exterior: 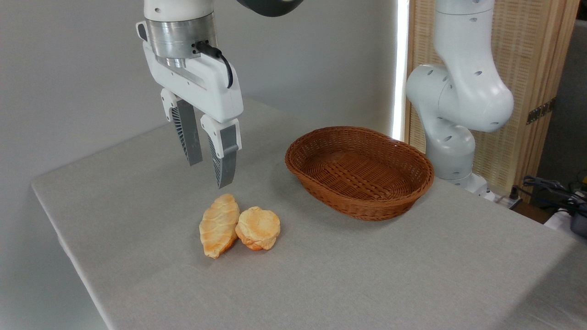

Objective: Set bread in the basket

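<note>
The bread [258, 228], a small round puffy bun with a pale golden top, lies on the grey tablecloth near the middle. Its left side touches a longer ridged croissant-shaped pastry [219, 224]. My gripper [209, 174] hangs above and behind the two, a little to the left of the bun, well off the table. Its two grey ribbed fingers stand apart with nothing between them. The basket [360, 172], an oval reddish-brown wicker one, sits empty to the right of the bun.
The white arm base [454, 114] stands behind the basket at the right. A wooden slatted screen [527, 68] is behind it. Cables [555, 192] lie off the table's right edge. The table's left edge runs diagonally near the pastry.
</note>
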